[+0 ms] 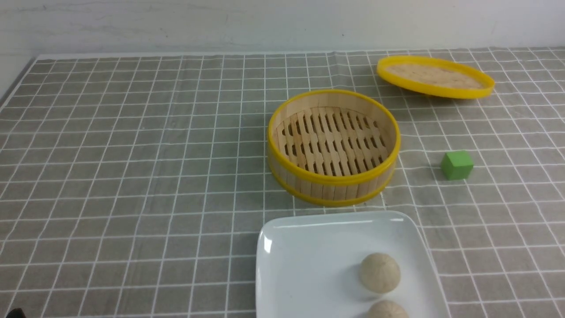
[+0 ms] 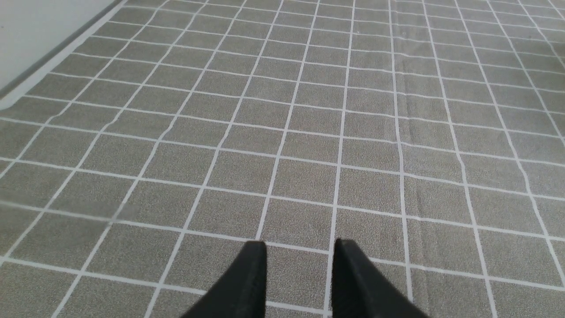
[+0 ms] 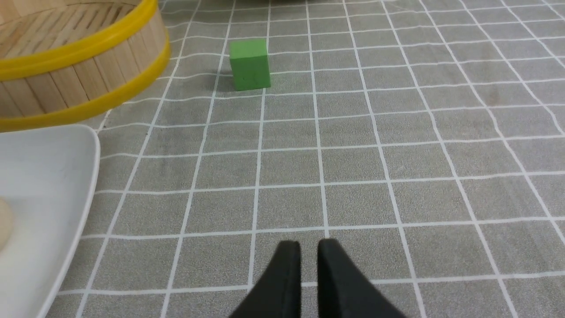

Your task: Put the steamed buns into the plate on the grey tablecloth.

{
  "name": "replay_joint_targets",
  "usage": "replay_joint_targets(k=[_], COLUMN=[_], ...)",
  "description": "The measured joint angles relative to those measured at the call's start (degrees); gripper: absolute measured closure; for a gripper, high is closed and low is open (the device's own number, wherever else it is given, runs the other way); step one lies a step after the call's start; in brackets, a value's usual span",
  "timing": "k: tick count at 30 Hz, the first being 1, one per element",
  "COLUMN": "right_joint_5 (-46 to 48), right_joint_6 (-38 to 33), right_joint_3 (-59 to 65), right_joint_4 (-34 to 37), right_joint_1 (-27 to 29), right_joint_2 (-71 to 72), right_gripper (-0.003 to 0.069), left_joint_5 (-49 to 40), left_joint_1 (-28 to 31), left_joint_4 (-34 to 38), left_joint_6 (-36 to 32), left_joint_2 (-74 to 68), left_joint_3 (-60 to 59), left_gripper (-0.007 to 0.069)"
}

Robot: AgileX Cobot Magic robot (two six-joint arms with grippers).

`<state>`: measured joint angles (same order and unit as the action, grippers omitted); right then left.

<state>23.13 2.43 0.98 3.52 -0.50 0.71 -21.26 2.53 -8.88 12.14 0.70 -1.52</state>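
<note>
Front view: both buns [image 1: 380, 273] sit in the white plate [image 1: 309, 265], toward its three o'clock side, nearer the right fingers [image 3: 288, 274], which, like the left fingers [image 2: 255, 278], are empty and apart.

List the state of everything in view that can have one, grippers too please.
Round slatted bamboo basket with yellow rims: uncovered, empty.
Round yellow-rimmed lid: off the basket, tilted.
Large white rounded-square plate: holding two buns.
Two round beige buns: on the plate.
Black left gripper: open, empty.
Black right gripper: slightly open, empty.
</note>
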Motion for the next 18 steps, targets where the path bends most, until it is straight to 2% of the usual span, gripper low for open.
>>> replay_joint_targets(k=[18], right_joint_5=[0.0], right_joint_6=[0.0], right_joint_3=[0.0], right_joint_4=[0.0], right_joint_1=[0.0], right_joint_2=[0.0], right_gripper=[0.0553], left_joint_5=[0.0], left_joint_1=[0.0], left_joint_4=[0.0], left_joint_6=[0.0], left_joint_2=[0.0], left_joint_3=[0.0], left_gripper=[0.0384])
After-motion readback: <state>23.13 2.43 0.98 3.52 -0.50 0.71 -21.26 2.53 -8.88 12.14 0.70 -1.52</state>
